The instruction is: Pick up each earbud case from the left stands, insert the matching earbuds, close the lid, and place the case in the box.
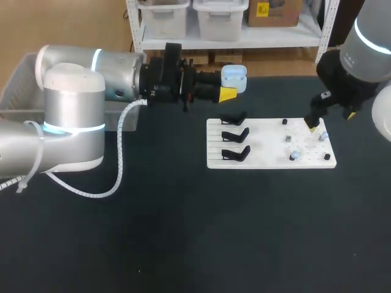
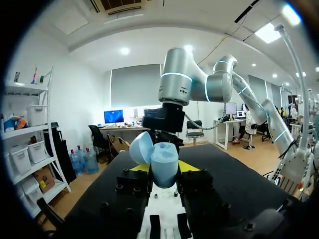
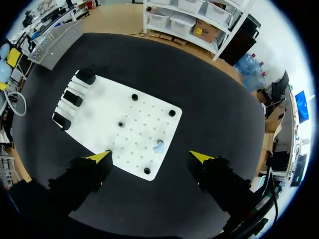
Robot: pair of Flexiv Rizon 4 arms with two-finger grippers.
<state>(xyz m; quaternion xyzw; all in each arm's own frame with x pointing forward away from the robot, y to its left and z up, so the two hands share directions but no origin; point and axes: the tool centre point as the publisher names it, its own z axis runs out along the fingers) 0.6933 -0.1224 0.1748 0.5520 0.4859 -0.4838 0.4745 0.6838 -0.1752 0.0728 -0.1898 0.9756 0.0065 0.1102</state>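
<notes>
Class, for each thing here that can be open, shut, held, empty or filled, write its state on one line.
case: lid open, held off the table.
left pincer: shut on the case.
right pincer: open, above the board.
stands: all three empty.

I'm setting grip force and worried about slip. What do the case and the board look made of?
Case: probably smooth moulded plastic, pale blue with a satin finish, since its rounded shell shows soft highlights.
Board: looks like rigid white plastic or a painted sheet with a matte finish. It is flat and even in colour, with regular holes. The look leaves open which it is.
</notes>
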